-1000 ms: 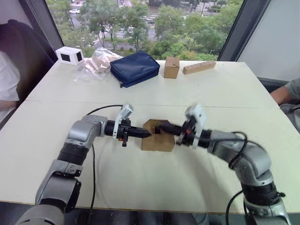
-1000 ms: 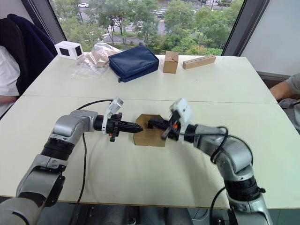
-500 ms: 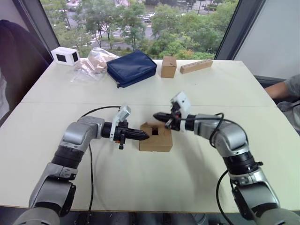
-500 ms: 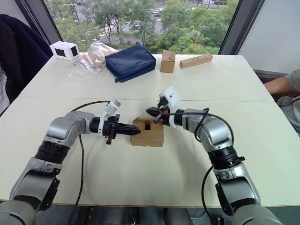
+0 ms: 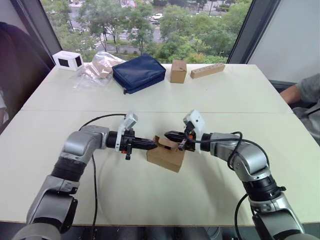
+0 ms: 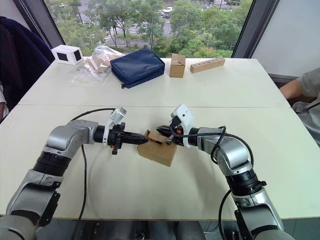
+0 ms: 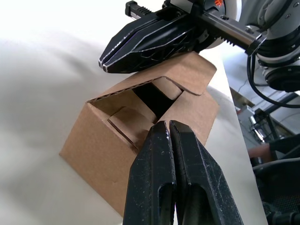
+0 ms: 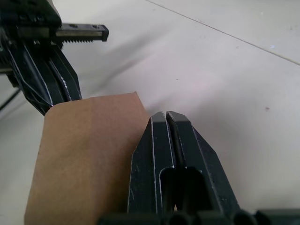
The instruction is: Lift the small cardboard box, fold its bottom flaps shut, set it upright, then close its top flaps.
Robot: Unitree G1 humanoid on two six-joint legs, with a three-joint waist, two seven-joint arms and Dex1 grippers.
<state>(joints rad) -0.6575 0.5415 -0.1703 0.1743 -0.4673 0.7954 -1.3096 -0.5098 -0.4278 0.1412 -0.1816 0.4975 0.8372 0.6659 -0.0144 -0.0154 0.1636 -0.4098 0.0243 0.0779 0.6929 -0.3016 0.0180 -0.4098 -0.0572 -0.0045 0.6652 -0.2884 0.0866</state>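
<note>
Cardboard box (image 5: 165, 156) unlabelled, tilted, between claws

Small cardboard box (image 5: 165, 156) sits tilted between left gripper (image 5: 154, 145) and, seemingly touching, right gripper (image 5: 167, 134).

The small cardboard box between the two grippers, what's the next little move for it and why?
Probably press the right gripper down on the raised flap. The small cardboard box sits tilted on the table, its open end facing up, one notched flap still up and the inner flaps only partly folded. Both grippers are shut, touching the box from opposite sides, so the left can brace it.
</note>
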